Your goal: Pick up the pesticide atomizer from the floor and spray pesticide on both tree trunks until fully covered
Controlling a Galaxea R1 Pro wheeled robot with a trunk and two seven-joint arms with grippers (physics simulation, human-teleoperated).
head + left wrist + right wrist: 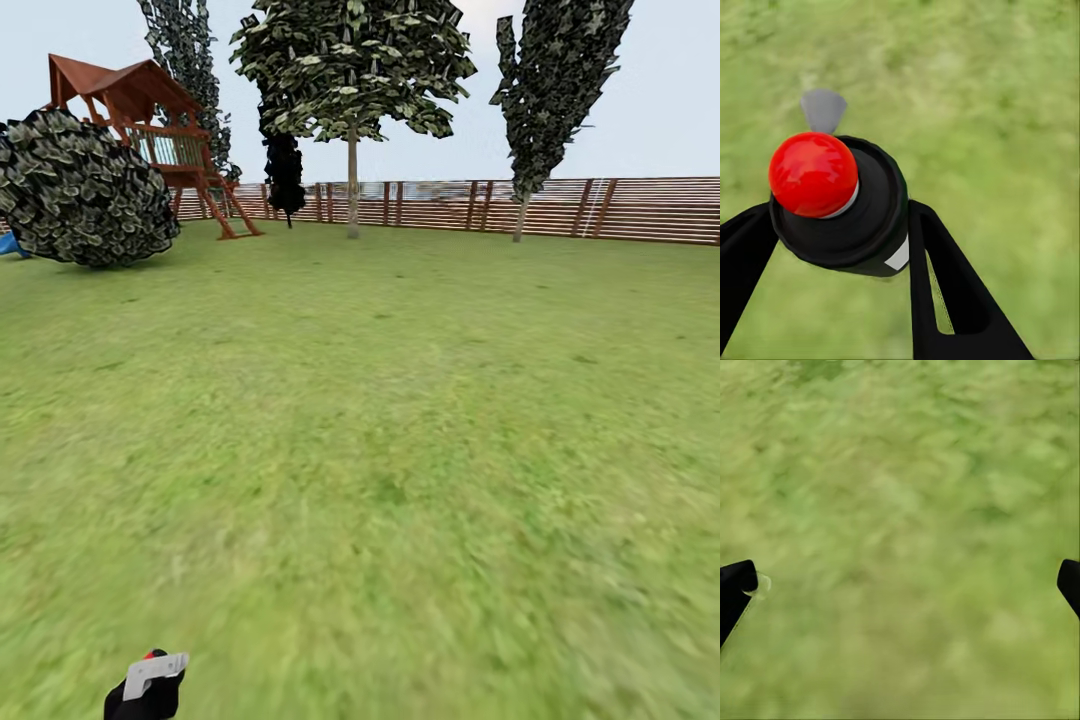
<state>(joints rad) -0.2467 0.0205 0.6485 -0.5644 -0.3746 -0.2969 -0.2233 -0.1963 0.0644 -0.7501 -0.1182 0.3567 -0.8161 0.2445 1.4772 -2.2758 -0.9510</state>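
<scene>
Grass [400, 450] runs from our base to a slatted fence [620, 210] at 12 o'clock, under pale sky.

Starting at the fingers: in the left wrist view the left gripper [840, 225] has its two black fingers [945, 285] clamped on either side of the atomizer [844, 210], a black bottle with a red knob on top and a grey nozzle beyond it. In the head view the bottle [150, 685] sits low at 7 o'clock, nozzle pointing roughly to 1 o'clock. The right gripper [900, 585] has its fingers wide apart, with nothing between them, above bare lawn.

The left arm looks tucked low and close to the body; little of it shows.

Two trees stand well off by the fence: one trunk [352, 180] at 12 o'clock, the other [519, 215] at 1 o'clock. A round bush [80, 190] and a play tower [150, 130] lie at 10 and 11 o'clock.

We judge the step to be the approach. We should drive in near the closer trunk, keep the grip firm and the bottle upright, then raise the arm so the nozzle faces the bark before spraying.
</scene>
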